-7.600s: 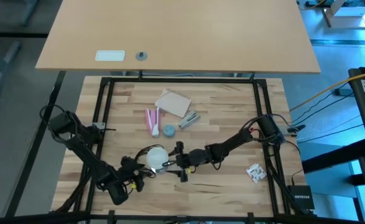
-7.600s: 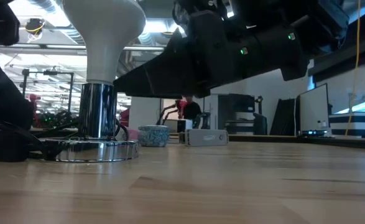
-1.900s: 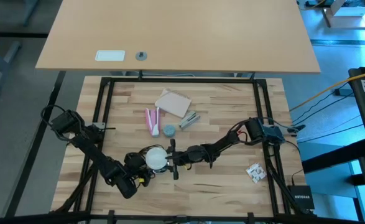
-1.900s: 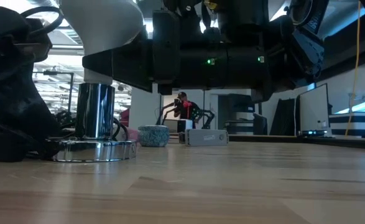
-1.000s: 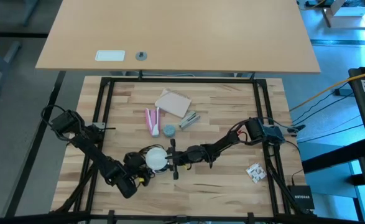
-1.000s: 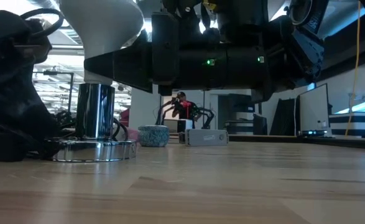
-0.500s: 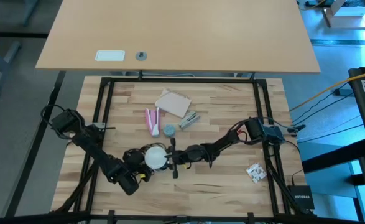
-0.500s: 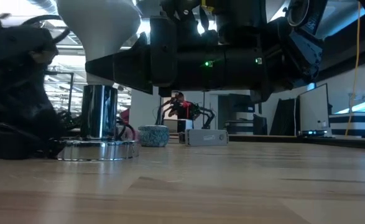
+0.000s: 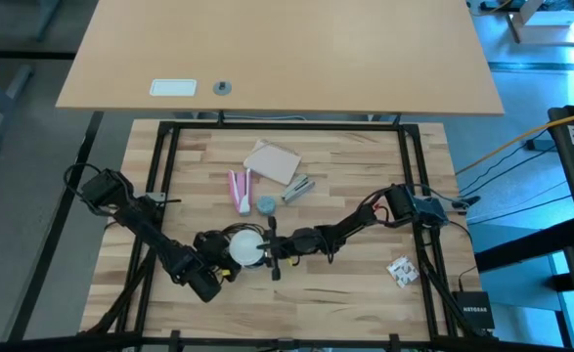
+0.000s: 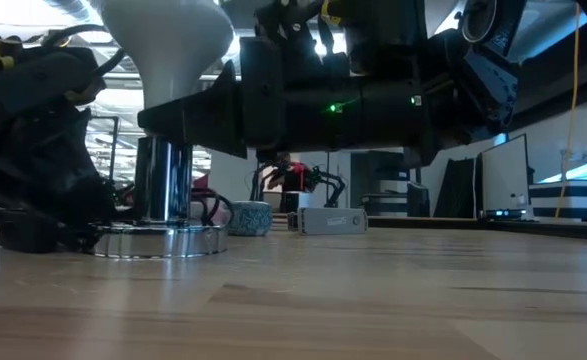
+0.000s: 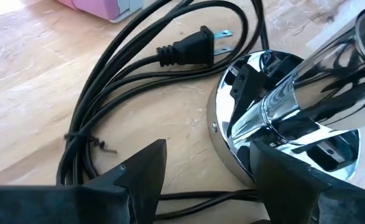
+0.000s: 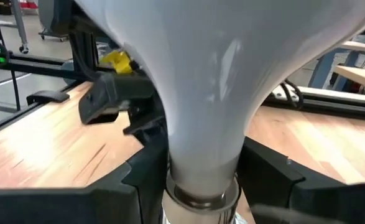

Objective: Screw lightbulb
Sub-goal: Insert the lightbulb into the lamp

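Note:
The lightbulb (image 9: 245,244) is pale white and stands upright, dome up, with its narrow end in the socket atop a chrome stem (image 10: 165,180). The stem rises from a round chrome base (image 11: 281,124) resting flat on the table. My right gripper (image 9: 265,250) is shut on the lightbulb (image 12: 201,74). My left gripper (image 11: 207,165) is open, low over the table on the base's left side, with one finger at the base's rim. Whether that finger touches the rim, I cannot tell. My right gripper pinches the lightbulb's narrow neck (image 12: 201,155) between its two fingers, just above the silvery collar (image 12: 201,194). The fingers reach in level from the table's right side, one on each side of the neck. The bulb stays upright in the socket.
A black cord with a plug (image 11: 188,46) loops on the table beside the base. Farther back lie a pink object (image 9: 238,191), a light-blue cap (image 9: 266,205), a tan card (image 9: 272,161) and a grey object (image 9: 298,188). A small packet (image 9: 401,270) lies near the right edge.
My left gripper has moved along the table toward the lamp's base, still open. My right gripper has closed on the bulb's neck.

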Robot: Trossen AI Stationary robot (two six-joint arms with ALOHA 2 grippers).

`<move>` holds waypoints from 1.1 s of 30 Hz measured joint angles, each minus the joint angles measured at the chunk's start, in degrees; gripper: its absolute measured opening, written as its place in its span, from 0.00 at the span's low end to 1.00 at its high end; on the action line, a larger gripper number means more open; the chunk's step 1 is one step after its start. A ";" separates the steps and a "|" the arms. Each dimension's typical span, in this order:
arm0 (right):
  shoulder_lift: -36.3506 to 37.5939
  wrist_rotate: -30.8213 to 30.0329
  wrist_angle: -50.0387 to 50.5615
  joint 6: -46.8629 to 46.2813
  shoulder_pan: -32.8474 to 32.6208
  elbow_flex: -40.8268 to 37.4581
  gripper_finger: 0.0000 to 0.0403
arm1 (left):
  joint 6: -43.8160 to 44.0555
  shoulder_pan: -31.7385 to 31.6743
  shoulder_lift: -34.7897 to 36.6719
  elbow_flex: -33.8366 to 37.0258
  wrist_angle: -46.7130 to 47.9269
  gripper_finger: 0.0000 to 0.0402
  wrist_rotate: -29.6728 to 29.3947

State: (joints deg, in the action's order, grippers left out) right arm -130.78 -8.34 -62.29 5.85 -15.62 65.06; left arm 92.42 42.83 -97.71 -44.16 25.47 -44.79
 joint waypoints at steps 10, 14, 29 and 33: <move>0.00 -0.22 0.33 -1.19 0.33 0.00 0.46 | 0.69 2.35 0.11 0.02 -0.68 0.55 0.04; 0.00 -0.69 0.33 -1.27 0.33 0.00 0.46 | 2.15 2.60 0.11 0.02 -0.98 0.55 0.28; 0.00 1.32 0.33 -1.05 0.26 0.00 0.46 | 2.12 2.56 0.17 0.00 -1.14 0.55 0.32; 0.00 1.38 0.33 -1.05 0.26 0.00 0.46 | 2.12 2.56 0.17 -0.04 -1.16 0.55 0.32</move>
State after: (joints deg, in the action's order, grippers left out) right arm -130.78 -6.96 -61.95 4.80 -15.35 65.06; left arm 94.54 45.39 -97.54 -44.21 24.32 -44.47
